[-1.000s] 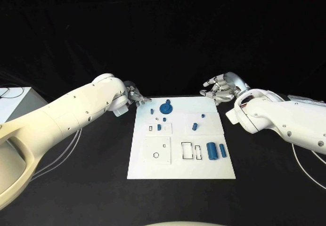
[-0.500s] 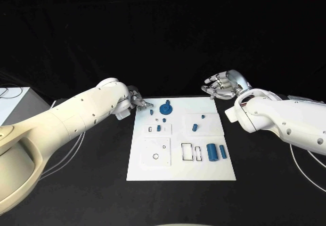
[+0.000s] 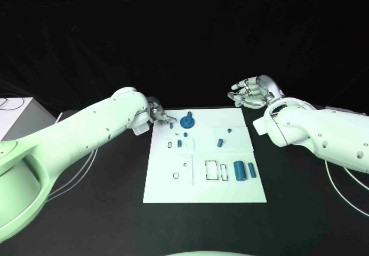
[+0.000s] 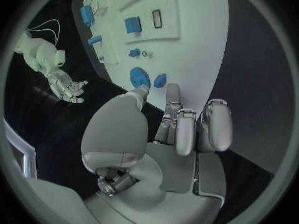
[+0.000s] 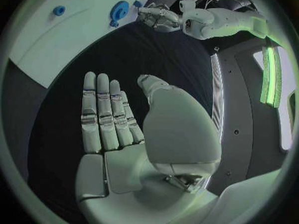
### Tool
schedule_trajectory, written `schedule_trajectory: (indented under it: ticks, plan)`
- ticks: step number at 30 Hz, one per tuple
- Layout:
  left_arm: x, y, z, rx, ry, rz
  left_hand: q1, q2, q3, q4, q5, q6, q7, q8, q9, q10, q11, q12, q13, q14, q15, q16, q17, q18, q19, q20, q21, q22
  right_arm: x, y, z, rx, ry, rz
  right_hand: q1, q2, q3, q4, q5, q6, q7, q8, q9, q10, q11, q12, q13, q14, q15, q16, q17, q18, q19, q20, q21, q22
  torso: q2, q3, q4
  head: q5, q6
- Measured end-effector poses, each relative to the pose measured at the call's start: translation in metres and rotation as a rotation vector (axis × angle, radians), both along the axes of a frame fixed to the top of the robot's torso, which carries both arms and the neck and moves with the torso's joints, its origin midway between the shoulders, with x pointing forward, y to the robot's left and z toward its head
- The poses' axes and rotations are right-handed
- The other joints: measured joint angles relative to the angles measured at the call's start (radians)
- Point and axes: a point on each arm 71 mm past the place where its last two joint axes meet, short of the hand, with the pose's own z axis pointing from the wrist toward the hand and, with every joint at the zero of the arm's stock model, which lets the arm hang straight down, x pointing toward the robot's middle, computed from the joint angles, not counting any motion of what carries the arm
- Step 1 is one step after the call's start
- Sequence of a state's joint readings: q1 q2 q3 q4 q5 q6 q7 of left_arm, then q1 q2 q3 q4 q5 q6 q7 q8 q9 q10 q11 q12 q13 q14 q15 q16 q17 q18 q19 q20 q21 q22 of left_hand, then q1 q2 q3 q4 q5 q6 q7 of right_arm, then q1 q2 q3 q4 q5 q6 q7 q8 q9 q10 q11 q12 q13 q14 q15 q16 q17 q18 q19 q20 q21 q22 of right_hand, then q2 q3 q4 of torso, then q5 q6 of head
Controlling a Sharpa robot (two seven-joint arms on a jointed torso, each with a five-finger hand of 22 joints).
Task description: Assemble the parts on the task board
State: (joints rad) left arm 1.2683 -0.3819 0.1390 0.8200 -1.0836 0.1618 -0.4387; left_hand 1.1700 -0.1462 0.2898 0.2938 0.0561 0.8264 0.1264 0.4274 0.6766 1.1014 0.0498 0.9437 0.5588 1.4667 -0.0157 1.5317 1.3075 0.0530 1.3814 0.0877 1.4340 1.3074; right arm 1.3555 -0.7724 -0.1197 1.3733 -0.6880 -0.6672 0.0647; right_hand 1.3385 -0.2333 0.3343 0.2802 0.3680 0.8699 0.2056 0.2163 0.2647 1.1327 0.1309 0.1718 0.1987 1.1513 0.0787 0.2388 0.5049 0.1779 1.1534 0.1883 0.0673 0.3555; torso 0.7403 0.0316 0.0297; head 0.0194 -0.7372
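Left hand: we see our left hand [image 3: 159, 116] at the board's far left corner, about 11 o'clock from the board's middle; it holds nothing, fingers loosely apart and partly bent, tips over the board's edge near the small blue piece [image 3: 170, 126].
Right hand: our right hand [image 3: 250, 95] hangs beyond the board's far right corner, toward 1 o'clock, over the black table [image 3: 100, 213]; palm flat, fingers straight and side by side, thumb apart, nothing in it.
Task board: the white task board [image 3: 231, 194] lies in the middle of the table between our two arms.
Gear: a round blue gear [image 3: 187, 123] sits near the far edge, just beside the left fingertips, with a tiny blue peg [image 3: 190, 114] at its 12 o'clock.
Middle parts: a short blue pin [image 3: 179, 143] stands by a small slot at 9 o'clock of centre; another blue piece [image 3: 221, 142] lies toward 2 o'clock.
Near parts: two blue cylinders [image 3: 240, 170] lie side by side at 4 o'clock, beside rectangular outlines.
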Motion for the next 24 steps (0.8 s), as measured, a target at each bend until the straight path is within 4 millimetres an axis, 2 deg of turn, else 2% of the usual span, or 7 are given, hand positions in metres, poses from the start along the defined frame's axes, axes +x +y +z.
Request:
schedule_trajectory:
  ticks: [6,18,22,24]
  plan:
    - [-0.0010,-0.0013,-0.0006,0.002,0.013,-0.011,0.012,0.012,0.004,-0.004,0.000,0.030,-0.012,0.023,-0.001,0.007,-0.007,0.005,-0.002,0.000,0.000,0.000,0.000,0.000,0.003,-0.004,0.000,0.000,0.0005,0.0007,0.0000,0.007,0.000,0.001,0.004,-0.004,0.000,0.000,0.000,-0.002,0.002,0.000,-0.001,0.003,0.003,-0.004,-0.010,-0.001,0.001,-0.008,-0.008,0.000,-0.004,0.004,0.000,-0.015,0.000,0.0003,0.0012,0.000,-0.002]
    - [-0.0028,-0.0042,-0.0013,0.006,0.029,-0.028,0.026,0.026,0.028,-0.005,0.000,0.039,-0.021,0.046,0.012,0.014,-0.014,0.005,-0.006,0.000,-0.008,0.000,0.000,0.000,0.007,-0.007,0.004,0.000,0.0010,0.0013,-0.0001,0.013,0.002,0.001,0.004,-0.004,0.000,0.000,0.000,-0.005,0.005,0.000,-0.003,0.000,0.007,-0.008,-0.019,-0.001,0.001,-0.018,-0.014,0.000,-0.007,0.000,0.000,-0.027,-0.001,0.0006,-0.0005,0.002,-0.004]
    - [-0.0031,-0.0050,-0.0012,0.006,0.030,-0.030,0.036,0.036,0.050,-0.003,0.000,0.039,-0.021,0.055,0.020,0.014,-0.014,0.005,-0.009,0.000,-0.008,0.002,0.000,0.000,0.007,-0.007,0.004,0.001,0.0012,0.0012,-0.0001,0.013,0.002,0.000,0.004,-0.004,0.000,0.000,0.000,-0.009,0.008,0.000,-0.003,0.000,0.007,-0.008,-0.022,-0.001,0.001,-0.024,-0.017,0.000,-0.011,0.003,0.000,-0.032,-0.001,0.0007,-0.0006,0.002,-0.005]
    - [-0.0032,-0.0051,-0.0012,0.006,0.031,-0.030,0.046,0.032,0.067,-0.005,0.000,0.039,-0.021,0.058,0.026,0.014,-0.014,0.005,-0.011,-0.003,-0.011,0.004,0.000,0.000,0.007,-0.007,0.004,0.001,0.0012,0.0012,-0.0002,0.013,0.003,0.000,0.004,-0.004,0.000,0.000,0.003,-0.009,0.009,0.000,-0.003,0.000,0.007,-0.008,-0.023,-0.001,0.001,-0.024,-0.017,0.000,-0.011,0.003,0.000,-0.033,-0.001,0.0007,-0.0006,0.002,-0.005]
